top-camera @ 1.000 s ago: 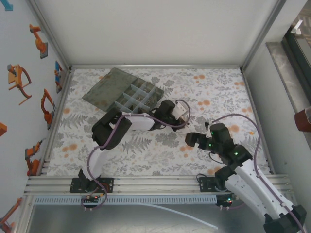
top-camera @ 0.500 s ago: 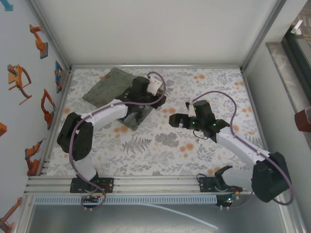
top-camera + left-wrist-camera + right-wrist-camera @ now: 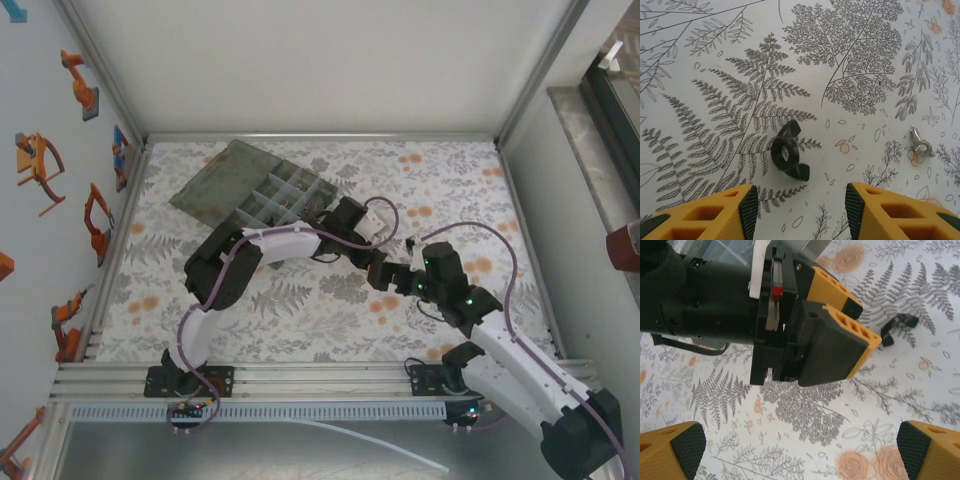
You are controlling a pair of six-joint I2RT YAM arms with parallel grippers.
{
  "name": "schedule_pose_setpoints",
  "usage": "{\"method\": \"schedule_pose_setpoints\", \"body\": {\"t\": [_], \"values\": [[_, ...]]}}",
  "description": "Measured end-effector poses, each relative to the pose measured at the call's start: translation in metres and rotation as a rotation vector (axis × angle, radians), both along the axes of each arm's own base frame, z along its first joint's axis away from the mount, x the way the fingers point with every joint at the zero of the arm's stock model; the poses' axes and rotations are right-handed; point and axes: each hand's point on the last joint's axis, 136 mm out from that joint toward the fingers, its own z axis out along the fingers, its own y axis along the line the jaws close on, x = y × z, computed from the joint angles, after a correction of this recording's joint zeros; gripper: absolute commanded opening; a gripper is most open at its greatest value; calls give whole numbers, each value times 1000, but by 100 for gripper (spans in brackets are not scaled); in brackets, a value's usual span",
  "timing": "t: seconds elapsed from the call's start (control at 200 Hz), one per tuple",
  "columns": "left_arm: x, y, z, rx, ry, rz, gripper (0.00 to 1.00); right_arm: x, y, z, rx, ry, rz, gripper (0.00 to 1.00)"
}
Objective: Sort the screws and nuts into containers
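Note:
A black winged nut (image 3: 789,156) lies on the leaf-patterned cloth just ahead of my left gripper (image 3: 801,215), a little left of centre. The jaws are open with nothing between them. The right wrist view shows the same nut (image 3: 900,325) beyond the left gripper (image 3: 869,325). My right gripper (image 3: 800,450) is wide open and empty, close behind the left one. From above, the left gripper (image 3: 375,262) and right gripper (image 3: 392,283) meet at mid table. The containers (image 3: 285,200) stand at the back left with the lid (image 3: 222,180) open flat. The screws are out of view.
A small silver winged nut (image 3: 920,145) lies to the right of the black one. Cage walls and metal rails (image 3: 320,378) bound the table. The left arm's elbow (image 3: 215,268) stands between the box and the near rail.
The left arm is still at mid table and its jaws have opened. The right arm has moved only a little, its jaws still wide.

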Motion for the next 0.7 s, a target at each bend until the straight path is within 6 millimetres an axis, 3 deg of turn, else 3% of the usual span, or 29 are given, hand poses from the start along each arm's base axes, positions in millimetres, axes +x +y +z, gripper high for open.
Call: {"method": "schedule_pose_setpoints", "body": {"t": [0.3,0.571,0.701], "values": [[11,-18,6,22,-78,2,52,-8,-9,8,1,-27,-18,100],[15,-18,-26,117,-96,18,46,-11,-14,4,-27,-13,-25,100],[19,-18,-26,131,-107,22,41,-11,-15,4,-34,-13,-32,100]]}}
